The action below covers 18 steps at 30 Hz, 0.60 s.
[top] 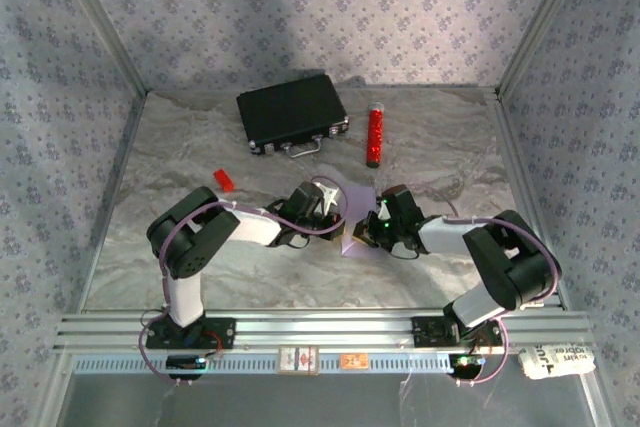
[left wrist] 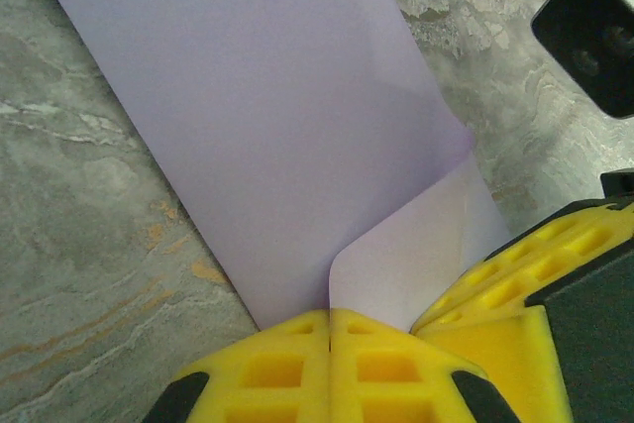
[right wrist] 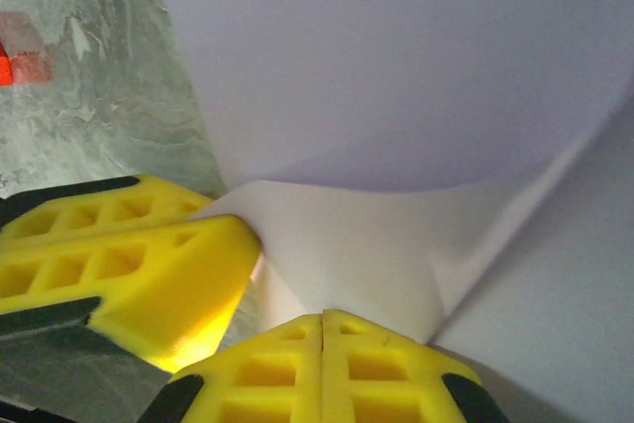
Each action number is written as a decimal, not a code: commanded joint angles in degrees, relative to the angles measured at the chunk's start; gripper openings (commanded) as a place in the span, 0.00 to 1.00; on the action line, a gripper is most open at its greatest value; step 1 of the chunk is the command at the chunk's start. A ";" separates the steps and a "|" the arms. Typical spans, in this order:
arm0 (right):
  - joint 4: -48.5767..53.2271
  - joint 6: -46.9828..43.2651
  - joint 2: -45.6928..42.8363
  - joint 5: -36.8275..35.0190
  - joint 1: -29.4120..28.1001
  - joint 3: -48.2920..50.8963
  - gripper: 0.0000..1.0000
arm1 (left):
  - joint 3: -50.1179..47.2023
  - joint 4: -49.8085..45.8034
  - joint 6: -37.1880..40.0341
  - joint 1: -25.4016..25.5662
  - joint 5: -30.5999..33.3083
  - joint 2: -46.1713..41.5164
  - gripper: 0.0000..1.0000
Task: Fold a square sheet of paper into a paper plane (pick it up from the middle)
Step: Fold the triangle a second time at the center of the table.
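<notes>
Walls papered in a small floral print enclose a grey marbled counter (top: 180, 277). Both arms rise from their bases at the near edge, bend at the elbows out to either side and send their forearms low and inward, so the wrists meet nearly nose to nose at the middle of the counter.

The square sheet of paper (top: 351, 238) lies between them, partly raised off the surface. The left tool (left wrist: 330, 329) is clenched on one edge of it, yellow fingertips pressed together with a curled corner of the lilac sheet rising from the seam. The right tool (right wrist: 323, 332) is shut and pressed against the sheet just beside it, the paper buckling upward from its closed tips.

Farther back lie a black case (top: 292, 115) and a red cylinder (top: 375, 136), with a small red block (top: 223, 180) to the left.
</notes>
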<state>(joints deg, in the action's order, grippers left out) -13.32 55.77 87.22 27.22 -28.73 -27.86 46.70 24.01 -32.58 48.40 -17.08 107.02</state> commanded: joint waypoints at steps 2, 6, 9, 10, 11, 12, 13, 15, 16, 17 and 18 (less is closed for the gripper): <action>-0.77 1.39 -0.36 -0.68 0.53 0.56 0.00 | 0.35 -1.90 0.24 0.09 -0.40 2.32 0.02; 1.08 0.71 -3.29 -0.38 1.05 -1.74 0.01 | 0.37 -2.04 0.15 0.07 -0.38 2.47 0.02; 1.91 -0.07 -3.73 -0.28 2.06 -2.92 0.02 | 0.48 -2.17 0.18 0.11 -0.43 2.40 0.02; 1.91 -0.26 -3.48 -0.12 2.39 -2.98 0.02 | 0.44 -2.32 0.15 0.10 -0.44 2.40 0.02; 1.96 -0.48 -2.87 0.02 2.78 -3.06 0.02 | 0.58 -2.43 0.24 0.11 -0.47 2.40 0.02; 1.85 -0.65 -2.22 0.03 2.97 -3.09 0.02 | 0.61 -2.48 0.24 0.16 -0.56 2.40 0.02; 1.57 -0.82 -1.49 0.12 3.19 -2.95 0.01 | 0.66 -2.41 0.31 0.13 -0.55 2.40 0.02; 1.45 -0.93 0.29 -0.47 3.49 -2.36 0.01 | 0.76 -2.45 0.24 0.14 -0.67 2.56 0.02; 1.25 -0.86 1.02 -1.02 3.56 -1.85 0.01 | 0.85 -2.46 0.15 0.19 -0.75 2.65 0.02; 0.44 -0.41 1.59 -1.29 3.57 -1.14 0.00 | 0.89 -2.54 0.16 0.14 -0.84 2.76 0.02; -1.06 0.36 2.04 -1.33 3.57 0.02 0.00 | 0.94 -2.53 0.15 0.15 -0.92 2.84 0.02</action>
<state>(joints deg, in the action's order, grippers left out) -13.23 56.07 87.48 26.87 -25.41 -29.67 46.81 23.94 -32.58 48.36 -17.21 107.11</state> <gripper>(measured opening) 0.052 0.045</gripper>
